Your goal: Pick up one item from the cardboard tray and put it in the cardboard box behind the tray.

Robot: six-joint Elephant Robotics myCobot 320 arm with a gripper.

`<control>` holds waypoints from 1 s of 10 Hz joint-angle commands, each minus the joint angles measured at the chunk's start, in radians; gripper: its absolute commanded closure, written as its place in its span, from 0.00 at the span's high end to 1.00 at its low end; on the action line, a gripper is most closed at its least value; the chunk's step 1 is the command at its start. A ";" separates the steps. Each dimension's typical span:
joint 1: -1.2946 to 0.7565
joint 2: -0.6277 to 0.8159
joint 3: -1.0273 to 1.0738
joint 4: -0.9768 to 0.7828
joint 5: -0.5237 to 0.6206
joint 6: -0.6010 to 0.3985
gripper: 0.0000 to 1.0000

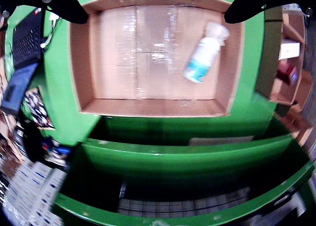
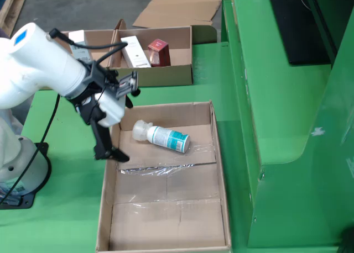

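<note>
A white bottle (image 2: 161,137) with a teal label lies on its side in a large shallow cardboard box (image 2: 218,153), near its far end. In the wrist view the same bottle (image 1: 204,56) lies at the right of the box floor (image 1: 133,58). My gripper (image 2: 121,120) hovers over the box's left wall, just left of the bottle's cap. It is open and holds nothing. Its black fingers (image 1: 69,6) show at the top corners of the wrist view, spread wide around my gripper (image 1: 155,11). Behind stands a smaller cardboard box (image 2: 166,75).
The smaller box holds a white carton (image 2: 134,50), a red carton (image 2: 157,51) and another item at its left. A tall green machine frame (image 2: 276,98) borders the right side. My arm's base (image 2: 22,170) stands at the left. Flat cardboard (image 2: 177,10) lies on the floor behind.
</note>
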 commanded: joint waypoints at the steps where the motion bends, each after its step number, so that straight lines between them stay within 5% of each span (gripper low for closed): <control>1: 0.119 -0.005 0.064 0.002 -0.041 0.055 1.00; 10: 0.370 -0.101 0.174 -0.052 -0.151 0.209 1.00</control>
